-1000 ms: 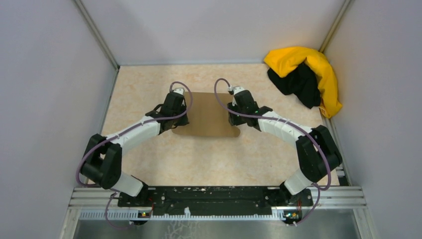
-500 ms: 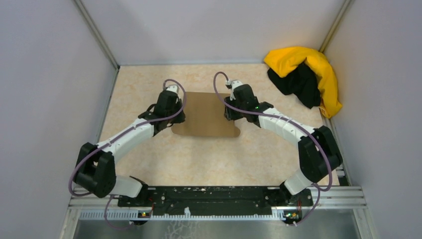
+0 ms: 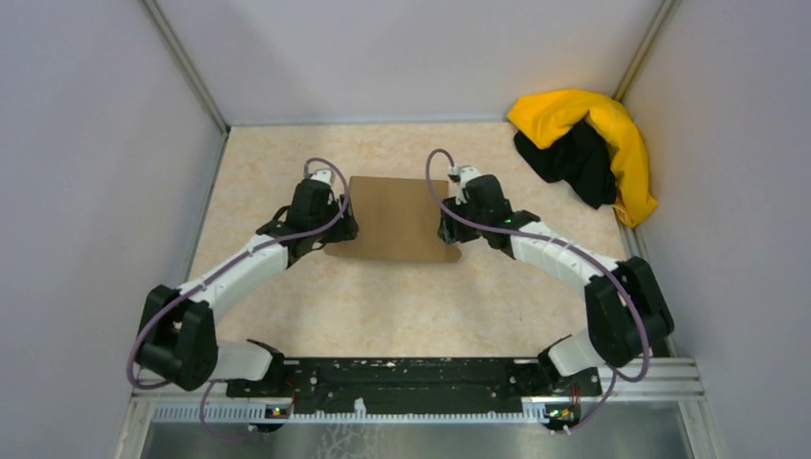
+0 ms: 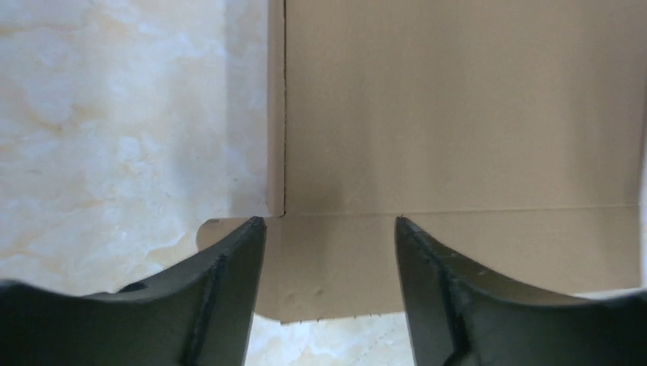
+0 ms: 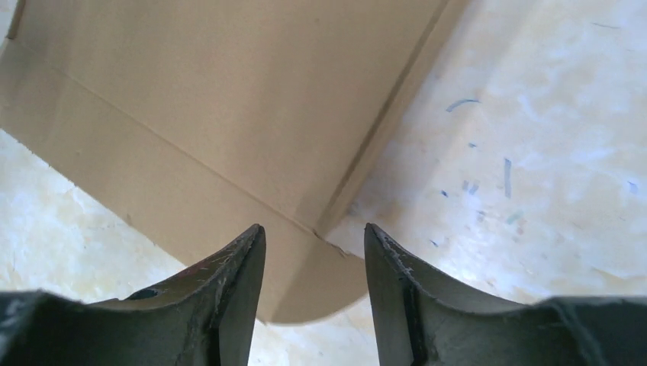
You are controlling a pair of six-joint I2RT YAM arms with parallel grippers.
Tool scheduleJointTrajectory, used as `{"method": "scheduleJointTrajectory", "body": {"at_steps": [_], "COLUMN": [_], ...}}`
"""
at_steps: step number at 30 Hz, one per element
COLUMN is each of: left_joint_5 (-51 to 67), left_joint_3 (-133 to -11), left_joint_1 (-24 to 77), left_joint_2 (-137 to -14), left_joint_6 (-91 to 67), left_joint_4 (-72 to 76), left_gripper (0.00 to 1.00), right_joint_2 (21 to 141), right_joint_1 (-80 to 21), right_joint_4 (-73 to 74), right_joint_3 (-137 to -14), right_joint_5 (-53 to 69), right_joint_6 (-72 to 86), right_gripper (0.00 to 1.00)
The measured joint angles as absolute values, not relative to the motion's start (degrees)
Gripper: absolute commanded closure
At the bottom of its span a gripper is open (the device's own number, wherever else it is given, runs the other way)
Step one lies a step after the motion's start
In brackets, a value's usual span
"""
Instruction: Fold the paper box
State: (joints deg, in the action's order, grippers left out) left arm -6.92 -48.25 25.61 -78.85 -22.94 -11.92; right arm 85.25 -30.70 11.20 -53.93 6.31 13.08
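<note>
**Top external view: both arms at the box's near corners**

Left fingers (image 4: 221,297) and right fingers (image 5: 221,297) are spread and hold nothing. Each pair is over a near corner of the paper box (image 3: 397,218), which lies flat mid-surface (image 3: 383,306). Risk: an uneven pinch on the near flap could drag the sheet or crease it off the score line.

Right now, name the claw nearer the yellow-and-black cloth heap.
Right. The right claw is at the paper box's right edge, toward the cloth heap; the left claw, at its left edge.

Overhead, close wrist views; shared paper box (image 3: 397,218)
</note>
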Motion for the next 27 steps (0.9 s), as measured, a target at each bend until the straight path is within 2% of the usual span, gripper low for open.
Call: {"method": "scheduleJointTrajectory", "body": {"at_steps": [1,2,3,4,9,16,21,27], "left_joint_5": [-7.05,-7.18,-7.33,-7.27,-1.65,12.75,19.84,23.09], "left_joint_3": [-48.25,-48.25,-48.25,-48.25,-45.87,-34.7,-33.93,-33.93], "left_joint_1": [25.3,24.86,24.36,23.68,18.46,13.32,13.06,12.99], "left_joint_2": [-77.34,-75.66,-74.06,-72.75,-71.92,-75.11,-77.62,-79.53], "left_joint_6": [-22.83,-22.74,-22.5,-22.5,-23.18,-25.36,-25.67,-25.65], "left_joint_4": [-12.43,-12.75,-12.84,-12.69,-7.86,5.43,13.13,18.33], "left_gripper": [0.05,0.02,0.01,0.01,0.01,0.01,0.01,0.01], "right_joint_2": [83.48,81.1,78.91,76.75,73.91,80.29,84.29,88.51], "right_joint_1": [-29.98,-28.86,-27.68,-26.26,-19.62,-14.83,-14.83,-14.83], "right_joint_4": [10.79,9.87,8.99,7.68,-1.39,-18.17,-27.77,-34.15], "right_joint_3": [-52.69,-50.81,-49.1,-47.24,-40.53,-34.04,-33.98,-33.98], "right_joint_5": [6.55,7.16,7.77,8.67,16.95,33.78,39.62,42.15], "right_joint_6": [13.41,13.72,14.22,15.05,19.03,28.58,33.71,37.56], "right_gripper": [0.39,0.18,0.05,0.02,0.01,0.01,0.01,0.01]}}
